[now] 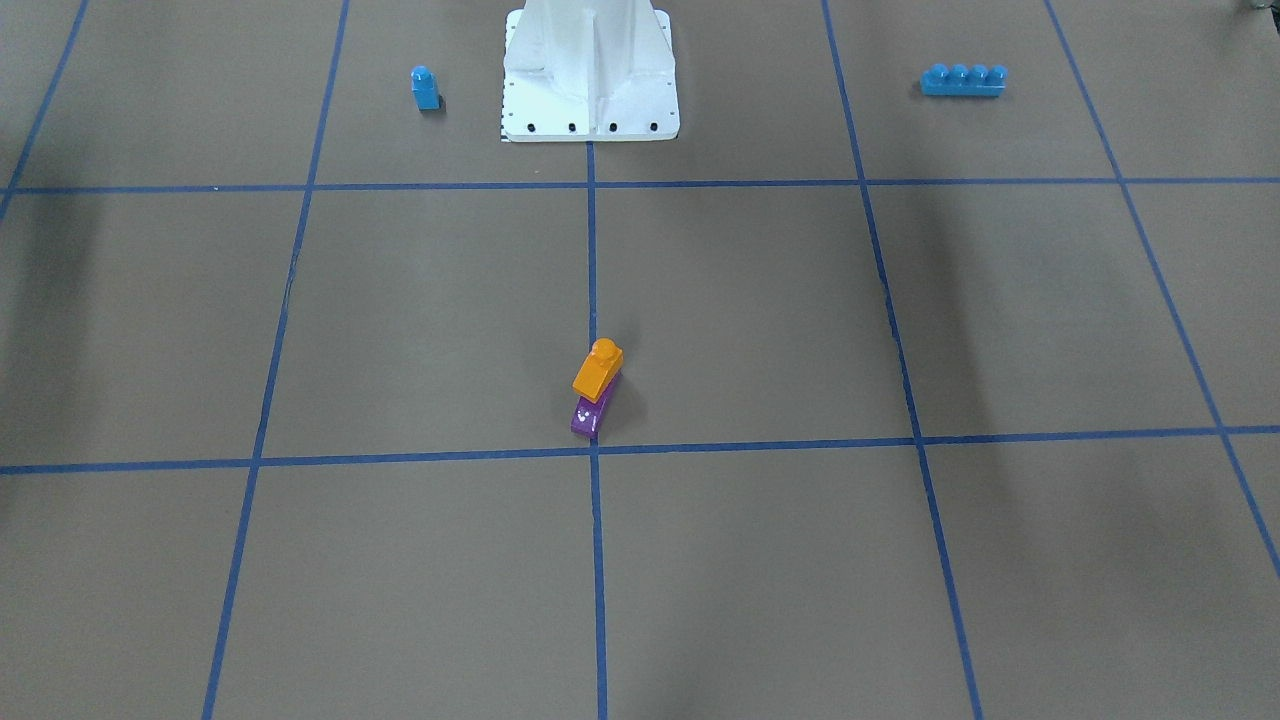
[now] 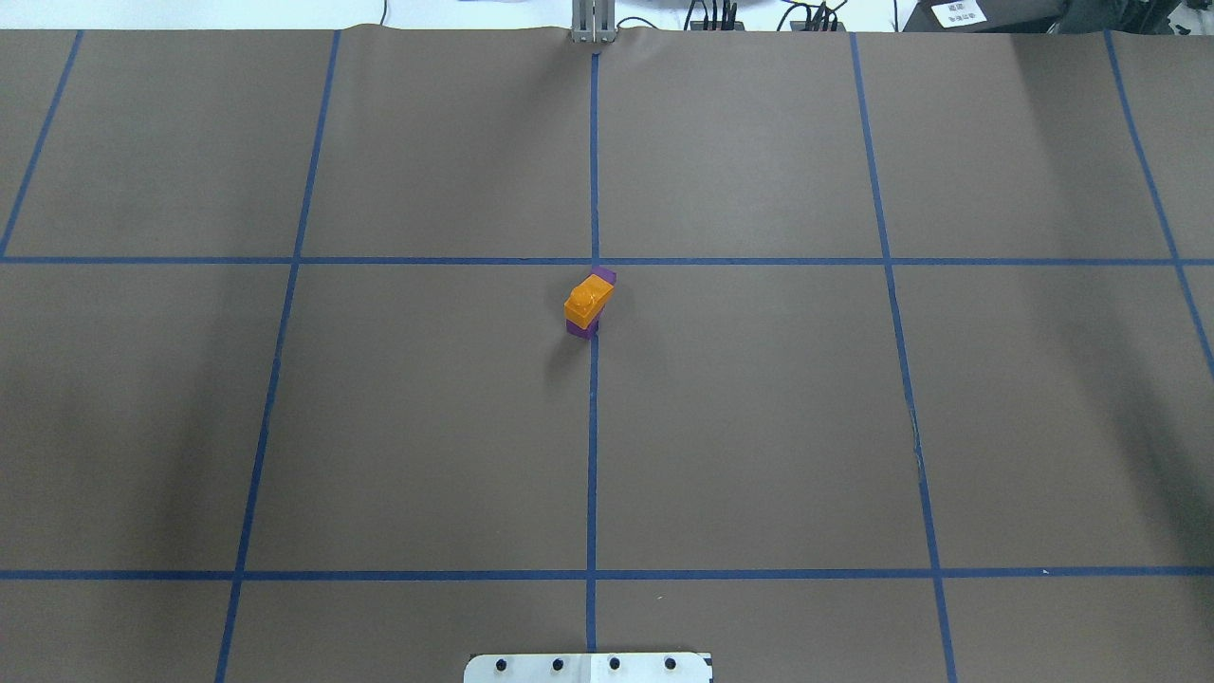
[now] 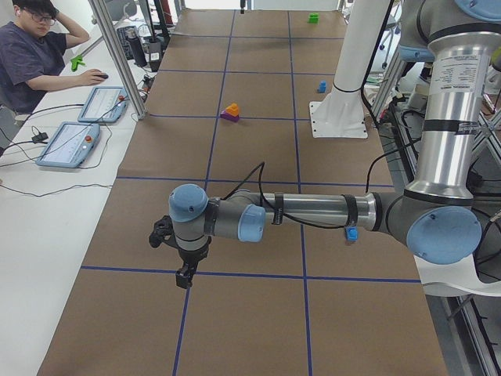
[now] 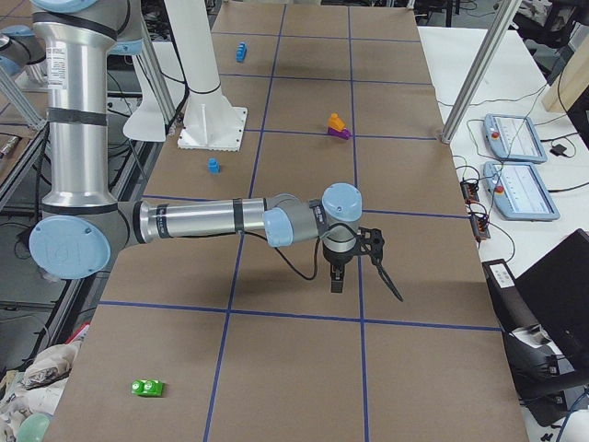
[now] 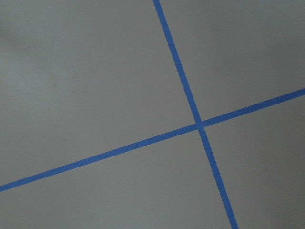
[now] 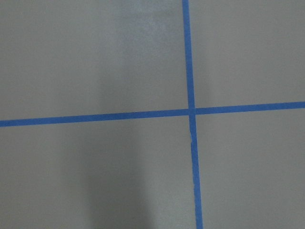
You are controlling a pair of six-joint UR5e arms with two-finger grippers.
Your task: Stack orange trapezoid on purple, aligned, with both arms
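Observation:
The orange trapezoid (image 1: 598,368) sits on top of the purple block (image 1: 590,412) near the table's middle, on the centre tape line. In the overhead view the orange block (image 2: 588,300) covers most of the purple block (image 2: 580,329), which shows at its ends. No gripper touches them. The left gripper (image 3: 184,274) hangs high over the table far from the stack and shows only in the exterior left view, so I cannot tell if it is open or shut. The right gripper (image 4: 336,281) shows only in the exterior right view and at the top edge of the left one, and I cannot tell its state either.
A small blue one-stud block (image 1: 425,88) and a long blue four-stud brick (image 1: 963,80) lie either side of the white robot base (image 1: 590,100). A green block (image 4: 145,388) lies at the right table end. An operator (image 3: 31,55) sits beside tablets.

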